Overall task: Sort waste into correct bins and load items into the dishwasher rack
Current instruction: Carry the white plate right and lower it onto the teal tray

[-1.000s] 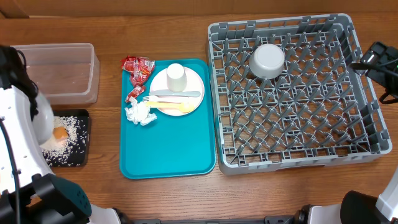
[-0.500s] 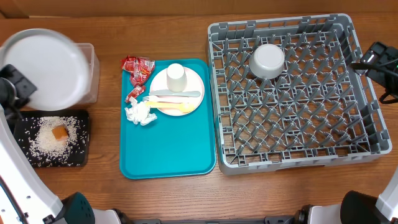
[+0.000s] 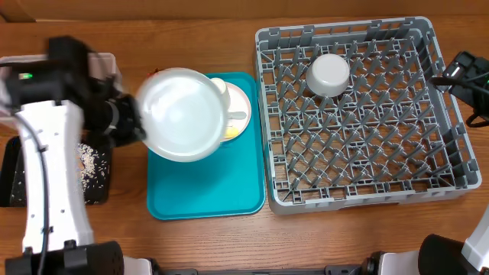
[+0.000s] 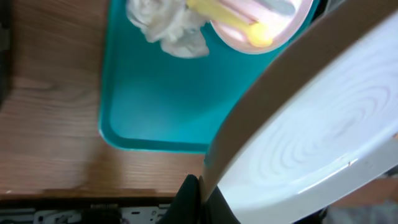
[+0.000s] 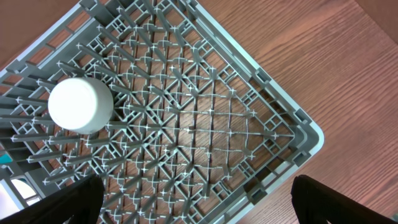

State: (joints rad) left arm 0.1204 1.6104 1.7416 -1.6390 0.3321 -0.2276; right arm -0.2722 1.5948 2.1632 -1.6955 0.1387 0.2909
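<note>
My left gripper (image 3: 136, 122) is shut on the rim of the round white plate (image 3: 183, 114), which hangs over the teal tray and hides the wrappers and napkin from above. In the left wrist view the fingers (image 4: 194, 198) pinch the plate's edge (image 4: 323, 143), with the white napkin (image 4: 168, 25) and yellow cutlery (image 4: 249, 28) on the pinkish plate (image 4: 292, 15) below. The grey rack (image 3: 359, 164) holds a small white bowl (image 3: 328, 74). My right gripper (image 5: 198, 208) stands open above the rack's right side (image 5: 205, 124), empty. Rice (image 3: 92, 160) lies in the black tray (image 3: 95, 191).
The teal tray (image 3: 206, 187) lies between the bins and the rack. My left arm covers most of the clear tub (image 3: 107, 61). A white cup (image 3: 221, 84) peeks out behind the held plate. Bare wood runs along the table's front edge.
My left arm has swung the white plate rightward, from over the clear tub to over the teal tray. The right arm has not moved.
</note>
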